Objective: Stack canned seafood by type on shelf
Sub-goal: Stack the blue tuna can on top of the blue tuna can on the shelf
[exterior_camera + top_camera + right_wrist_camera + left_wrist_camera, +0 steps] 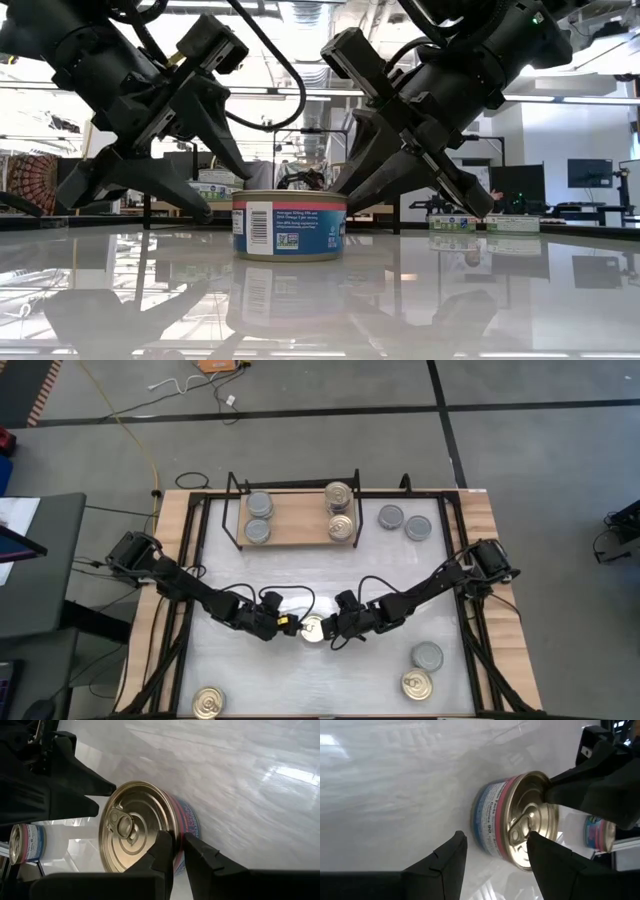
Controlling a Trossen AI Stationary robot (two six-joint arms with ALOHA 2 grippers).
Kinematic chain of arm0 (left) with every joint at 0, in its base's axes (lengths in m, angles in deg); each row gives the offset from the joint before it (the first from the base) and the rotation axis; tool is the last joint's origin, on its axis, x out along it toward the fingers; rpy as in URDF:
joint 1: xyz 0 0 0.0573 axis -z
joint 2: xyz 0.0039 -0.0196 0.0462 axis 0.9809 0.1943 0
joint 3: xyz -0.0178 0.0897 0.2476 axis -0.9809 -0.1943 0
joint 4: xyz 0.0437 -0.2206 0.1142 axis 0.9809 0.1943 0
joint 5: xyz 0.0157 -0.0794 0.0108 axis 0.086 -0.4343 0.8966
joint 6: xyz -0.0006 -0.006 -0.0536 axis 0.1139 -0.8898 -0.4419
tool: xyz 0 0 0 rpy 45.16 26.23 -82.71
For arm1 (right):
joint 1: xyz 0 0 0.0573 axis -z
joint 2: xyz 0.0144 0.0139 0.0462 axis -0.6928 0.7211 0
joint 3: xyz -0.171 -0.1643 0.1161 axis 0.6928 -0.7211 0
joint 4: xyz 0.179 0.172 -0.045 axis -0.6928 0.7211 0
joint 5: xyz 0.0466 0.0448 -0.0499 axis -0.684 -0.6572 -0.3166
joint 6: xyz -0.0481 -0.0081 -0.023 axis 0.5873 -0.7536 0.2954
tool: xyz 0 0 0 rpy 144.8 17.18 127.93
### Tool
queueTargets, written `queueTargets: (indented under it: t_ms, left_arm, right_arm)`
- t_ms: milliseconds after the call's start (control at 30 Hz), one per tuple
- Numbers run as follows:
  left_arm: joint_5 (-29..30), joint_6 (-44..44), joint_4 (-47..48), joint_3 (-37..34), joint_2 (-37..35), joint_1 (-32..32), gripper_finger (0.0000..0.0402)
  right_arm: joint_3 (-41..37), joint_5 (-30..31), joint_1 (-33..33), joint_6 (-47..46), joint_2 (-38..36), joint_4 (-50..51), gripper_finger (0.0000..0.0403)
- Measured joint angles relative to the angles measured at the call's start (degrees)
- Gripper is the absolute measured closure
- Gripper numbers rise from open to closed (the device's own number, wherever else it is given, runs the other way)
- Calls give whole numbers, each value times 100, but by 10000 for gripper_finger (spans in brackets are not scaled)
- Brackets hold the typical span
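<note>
Grey-topped tins (pixel 259 504): five seen, two on the shelf (pixel 292 532) at twelve o'clock. Gold-topped tins (pixel 313 629): five seen, two on that shelf.

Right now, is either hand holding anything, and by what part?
Neither clearly holds it. Both hands flank the gold-top can standing on the table. The left hand is open beside it. The right hand, nearly closed, sits at its rim; no firm pinch shows.

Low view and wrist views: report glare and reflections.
Low view: the glossy tabletop mirrors the can and both arms; bright ceiling lights backlight them. Right wrist view: window glare streaks the tabletop beyond the gold-topped can. Left wrist view: soft sheen on the can's lid.
</note>
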Motion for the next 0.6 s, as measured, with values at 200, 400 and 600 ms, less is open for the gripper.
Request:
queueTargets:
  t_ms: [200, 400, 600]
  left_arm:
    - [7, -99, 136, -2, 0, 0, 205]
    - [146, -26, 137, -2, 0, 1, 197]
    - [178, 95, 134, -2, 0, 1, 144]
  right_arm:
    - [0, 0, 0, 11, 0, -1, 332]
    - [1, -2, 0, 26, 0, -1, 332]
    - [-1, -4, 0, 110, 0, -11, 332]
